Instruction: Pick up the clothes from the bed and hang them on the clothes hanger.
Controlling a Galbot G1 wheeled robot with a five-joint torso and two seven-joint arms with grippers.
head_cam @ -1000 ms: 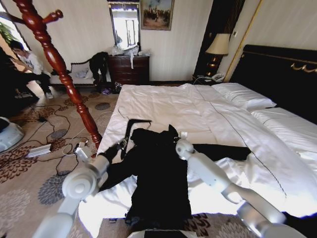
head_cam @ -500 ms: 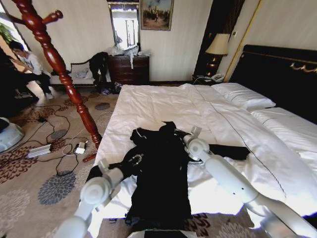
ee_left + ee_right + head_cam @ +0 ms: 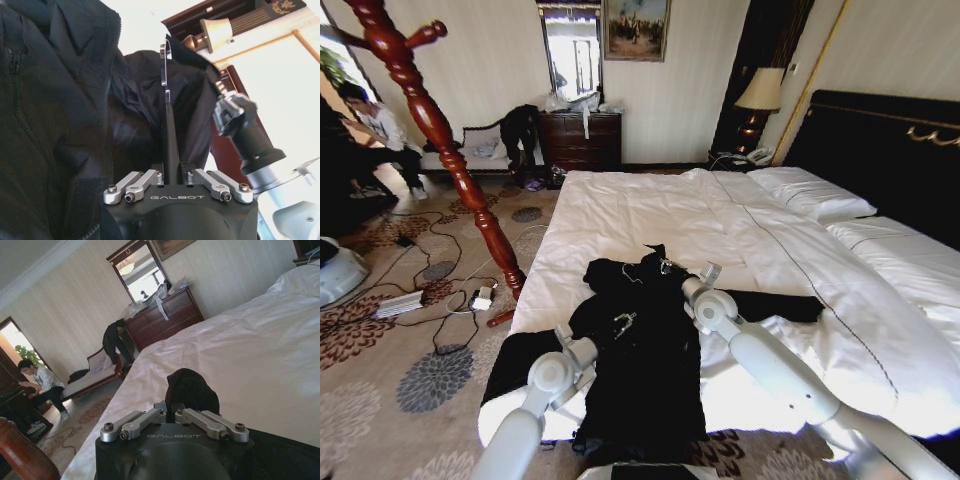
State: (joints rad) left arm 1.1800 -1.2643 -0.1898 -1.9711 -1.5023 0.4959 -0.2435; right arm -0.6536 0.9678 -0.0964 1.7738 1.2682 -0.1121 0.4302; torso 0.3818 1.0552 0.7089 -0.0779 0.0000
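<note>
I see the clothes [image 3: 640,350], a long black coat of soft dark fabric, bunched at lower centre on the bed [image 3: 650,205]; its sleeves lie out to the left and right. My left tool [image 3: 624,322] is pinched together on a black hanger with a metal hook. My right tool [image 3: 672,268] is clamped on the collar. The clothes hanger [image 3: 430,120] stands upper left.

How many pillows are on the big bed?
2. One white pillow lies at the far-left end of the black headboard, and another lies beside it to the right. More may be hidden past the picture's edge.
</note>
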